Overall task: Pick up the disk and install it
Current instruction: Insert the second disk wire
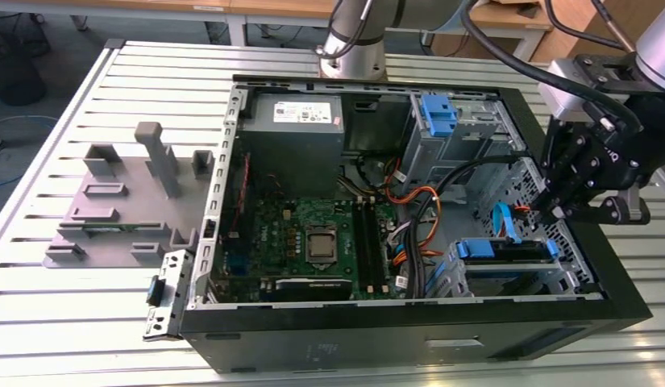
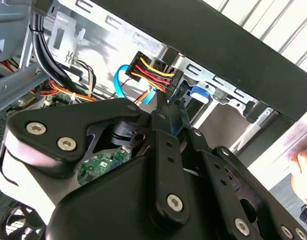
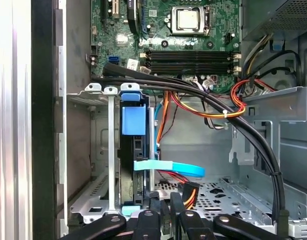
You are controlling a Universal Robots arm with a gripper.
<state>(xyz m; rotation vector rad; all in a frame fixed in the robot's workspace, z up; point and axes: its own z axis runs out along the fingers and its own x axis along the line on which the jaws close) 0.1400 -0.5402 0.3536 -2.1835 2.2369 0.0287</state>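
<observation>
The disk (image 3: 132,150) sits edge-on in the drive cage (image 1: 504,266) at the near right corner of the case (image 1: 418,339), its blue carrier tab showing at the cage mouth, so the work looks to be at the install stage rather than the pick-up. The gripper (image 1: 563,211) hangs at the case's right wall above that cage; in the second wrist view its fingers (image 2: 166,107) meet at the tips, pinched together beside the power plug (image 2: 152,70), holding nothing visible. Seating the disk fully calls for a straight push along the cage rails, clear of the cables (image 3: 193,92).
</observation>
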